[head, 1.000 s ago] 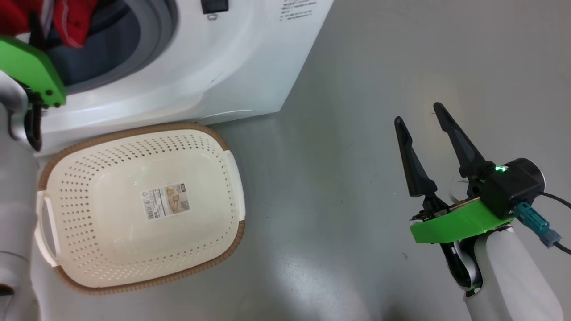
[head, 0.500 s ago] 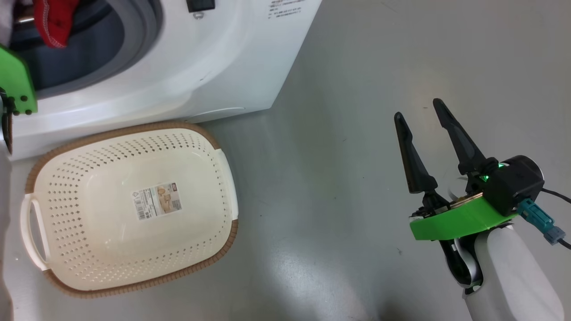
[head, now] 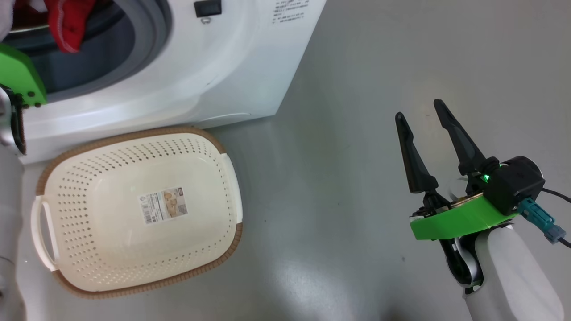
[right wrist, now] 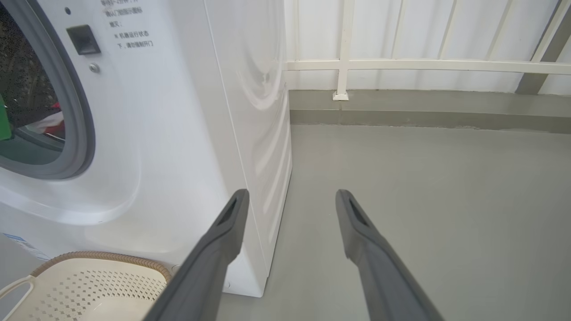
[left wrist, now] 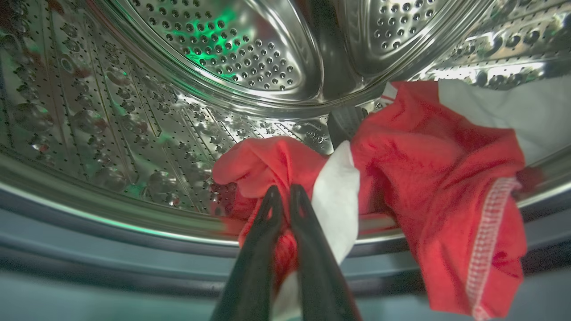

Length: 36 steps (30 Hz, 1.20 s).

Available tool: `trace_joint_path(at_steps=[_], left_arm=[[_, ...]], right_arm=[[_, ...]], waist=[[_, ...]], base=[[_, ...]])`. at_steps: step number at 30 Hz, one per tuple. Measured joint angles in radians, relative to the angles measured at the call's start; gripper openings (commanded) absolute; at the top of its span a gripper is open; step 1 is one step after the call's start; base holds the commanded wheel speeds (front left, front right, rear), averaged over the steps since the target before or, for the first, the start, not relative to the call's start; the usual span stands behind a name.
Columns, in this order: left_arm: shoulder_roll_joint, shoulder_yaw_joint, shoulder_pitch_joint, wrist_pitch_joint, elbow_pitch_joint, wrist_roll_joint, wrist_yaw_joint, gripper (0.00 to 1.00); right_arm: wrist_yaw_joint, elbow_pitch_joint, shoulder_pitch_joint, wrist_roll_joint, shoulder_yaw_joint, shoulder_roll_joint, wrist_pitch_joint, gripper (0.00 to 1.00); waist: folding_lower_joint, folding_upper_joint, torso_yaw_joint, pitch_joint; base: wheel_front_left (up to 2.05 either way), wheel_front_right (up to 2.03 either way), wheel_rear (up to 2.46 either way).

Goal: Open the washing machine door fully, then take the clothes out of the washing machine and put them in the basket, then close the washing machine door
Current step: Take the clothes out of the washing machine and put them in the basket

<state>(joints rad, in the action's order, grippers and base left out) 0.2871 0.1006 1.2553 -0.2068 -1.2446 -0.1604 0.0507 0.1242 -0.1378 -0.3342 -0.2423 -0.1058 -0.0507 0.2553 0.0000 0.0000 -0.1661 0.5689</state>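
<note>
Railing (right wrist: 401,66) beyond washing machine (right wrist: 178,133) (basket (head: 209,178) in front)

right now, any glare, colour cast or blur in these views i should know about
Head view: pale glare patch on the floor, sheen on the washing machine. Left wrist view: green glow on the drum, wide-angle bend, grey rubber ring blurred. Right wrist view: even light, right claw soft up close.

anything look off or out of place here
Nothing damaged or spilled. The one untidy thing: the clothes drape over the drum lip of the washing machine, one red piece hanging down across the grey seal, beside the left gripper. The basket sits upright and empty.
</note>
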Motion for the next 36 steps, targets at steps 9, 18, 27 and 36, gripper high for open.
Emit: trace_joint_path(at_steps=[9,18,27,36], left_arm=[[-0.019,-0.065,-0.128,-0.043,0.177,-0.066,-0.025,0.0],[-0.054,-0.113,-0.373,-0.043,0.498,-0.07,-0.003,0.0],[-0.085,-0.164,-0.543,-0.043,0.719,-0.068,0.021,0.0],[-0.113,-0.191,-0.699,-0.047,0.944,-0.045,0.01,0.0]], right_arm=[[0.0,-0.007,0.005,0.001,0.007,0.0,0.0,1.0],[0.0,-0.023,0.046,0.005,0.006,0.0,0.0,1.0],[0.0,-0.029,0.088,0.005,0.02,0.0,0.0,1.0],[0.0,-0.033,0.131,0.005,0.033,0.0,0.0,1.0]], waist=[[0.0,0.0,0.021,-0.061],[0.0,0.0,0.044,-0.141],[0.0,0.0,0.058,-0.22],[0.0,0.0,0.068,-0.3]], base=[[0.0,0.0,0.0],[0.0,0.0,0.0],[0.0,0.0,0.0],[0.0,0.0,0.0]])
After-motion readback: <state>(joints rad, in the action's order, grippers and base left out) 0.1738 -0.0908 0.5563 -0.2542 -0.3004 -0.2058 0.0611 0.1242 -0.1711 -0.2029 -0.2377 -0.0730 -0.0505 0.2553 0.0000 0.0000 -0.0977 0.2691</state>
